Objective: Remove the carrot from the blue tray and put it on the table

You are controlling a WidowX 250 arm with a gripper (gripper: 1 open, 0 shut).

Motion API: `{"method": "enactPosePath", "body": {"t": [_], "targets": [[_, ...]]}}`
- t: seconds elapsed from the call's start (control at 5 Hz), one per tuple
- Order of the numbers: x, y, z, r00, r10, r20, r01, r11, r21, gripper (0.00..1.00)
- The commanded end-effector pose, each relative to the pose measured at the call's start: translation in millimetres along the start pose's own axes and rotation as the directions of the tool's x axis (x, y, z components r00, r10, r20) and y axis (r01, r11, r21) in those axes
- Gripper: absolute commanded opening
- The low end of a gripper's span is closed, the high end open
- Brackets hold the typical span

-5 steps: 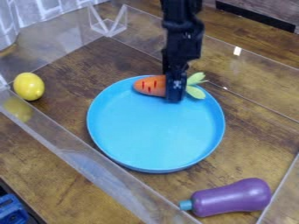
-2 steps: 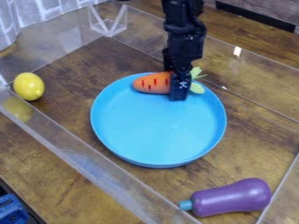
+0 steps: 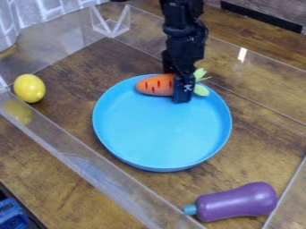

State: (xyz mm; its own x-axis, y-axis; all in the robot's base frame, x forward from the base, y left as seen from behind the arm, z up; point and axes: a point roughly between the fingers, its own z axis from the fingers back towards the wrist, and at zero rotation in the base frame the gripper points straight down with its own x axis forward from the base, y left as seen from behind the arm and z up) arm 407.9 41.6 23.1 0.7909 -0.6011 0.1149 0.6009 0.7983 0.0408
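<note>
The orange carrot [image 3: 155,86] lies at the far rim of the round blue tray [image 3: 156,134], its pale green top [image 3: 202,86] pointing right. My gripper [image 3: 182,91] comes straight down over the carrot's leafy end, its dark fingers [image 3: 183,88] low on the tray and standing open around that end. The part of the carrot under the fingers is hidden. The tray rests on the dark brown wood-grain table [image 3: 84,67].
A yellow lemon [image 3: 29,88] sits at the left by the clear acrylic wall [image 3: 54,134]. A purple eggplant [image 3: 237,201] lies at the front right. More clear walls stand at the back left.
The tray and the carrot have stayed about where they were. The wrist has rolled slightly while the gripper stays over the carrot.
</note>
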Motion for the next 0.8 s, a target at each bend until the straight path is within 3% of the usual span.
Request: {"method": "enactPosePath", "body": {"t": [0.0,0.2,0.6], "targets": [[3.7,7.3,15.4,1.0,-0.008,0.01,0.008,1.0,0.011,0.0],[5.1,15.3,25.6,1.0,-0.025,0.006,0.025,1.0,0.018,0.0],[4.3,8.8,33.5,0.998,0.05,-0.025,-0.049,0.998,0.05,0.0]]}}
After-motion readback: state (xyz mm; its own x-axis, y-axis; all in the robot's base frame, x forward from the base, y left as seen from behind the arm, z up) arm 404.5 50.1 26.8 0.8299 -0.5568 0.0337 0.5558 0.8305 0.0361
